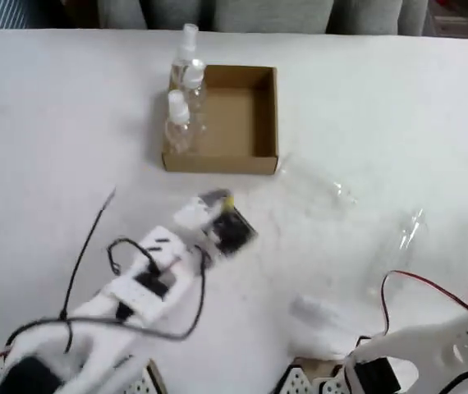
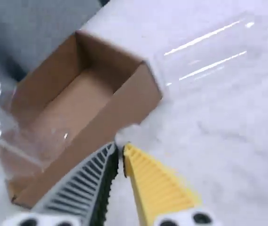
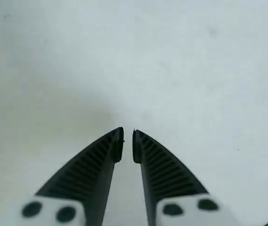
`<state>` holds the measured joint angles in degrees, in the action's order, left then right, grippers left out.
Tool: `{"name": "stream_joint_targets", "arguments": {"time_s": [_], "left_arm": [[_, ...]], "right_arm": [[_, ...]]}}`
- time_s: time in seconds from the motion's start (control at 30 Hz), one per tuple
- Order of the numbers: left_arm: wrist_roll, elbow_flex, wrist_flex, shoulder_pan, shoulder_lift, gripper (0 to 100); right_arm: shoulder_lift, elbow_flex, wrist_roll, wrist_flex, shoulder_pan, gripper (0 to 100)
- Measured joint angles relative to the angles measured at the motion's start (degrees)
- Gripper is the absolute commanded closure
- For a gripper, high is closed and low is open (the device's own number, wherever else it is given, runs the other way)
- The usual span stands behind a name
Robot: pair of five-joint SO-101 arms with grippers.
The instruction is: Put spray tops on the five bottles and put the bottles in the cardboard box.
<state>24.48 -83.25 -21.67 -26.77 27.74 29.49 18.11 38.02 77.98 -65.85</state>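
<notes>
The cardboard box (image 1: 254, 115) stands open at the table's far middle. Three clear bottles with white spray tops (image 1: 178, 115) stand in a row along its left wall. Two clear bottles without tops lie on the table to the right, one (image 1: 320, 187) near the box's front corner and one (image 1: 402, 234) farther right. My left gripper (image 1: 215, 199) (image 2: 120, 153), with one grey finger and one yellow one, is shut and empty just in front of the box (image 2: 77, 108). My right gripper (image 3: 127, 143) is shut over bare table.
A blurred white heap (image 1: 320, 322) lies near the front edge by the right arm (image 1: 431, 349); I cannot tell what it is. Cables trail from both arms. Bare table lies left of the box and between the two arms.
</notes>
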Motion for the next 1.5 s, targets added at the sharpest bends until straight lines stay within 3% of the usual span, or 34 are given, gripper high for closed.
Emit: {"name": "stream_joint_targets", "arguments": {"time_s": [0.1,0.27,0.4,0.5,0.63,1.13,1.27,1.5], "left_arm": [[0.00,-0.18,10.81,-8.09,11.52,98],[0.09,4.75,36.66,-19.87,28.13,97],[0.09,10.73,53.45,-26.99,31.65,86],[0.09,12.48,59.34,-33.32,31.03,84],[0.09,13.01,60.40,-39.12,26.37,84],[5.98,34.64,60.40,-39.56,-11.34,83],[10.11,39.38,59.60,-37.36,-20.22,83],[10.99,43.43,54.33,-32.79,-28.48,83]], "right_arm": [[0.97,0.00,0.97,-1.23,-0.18,98.1],[1.93,0.00,1.76,-3.43,-0.44,98.1],[2.46,0.00,1.76,-4.92,-0.35,98.1],[2.46,0.00,1.76,-5.01,-0.35,98.1],[2.46,0.00,1.76,-5.01,-0.35,98.1],[2.46,0.00,1.76,-5.01,-1.05,98.1],[2.46,0.00,3.16,-5.01,-1.05,98.1],[2.46,0.00,6.51,-5.01,-1.23,98.1]]}}
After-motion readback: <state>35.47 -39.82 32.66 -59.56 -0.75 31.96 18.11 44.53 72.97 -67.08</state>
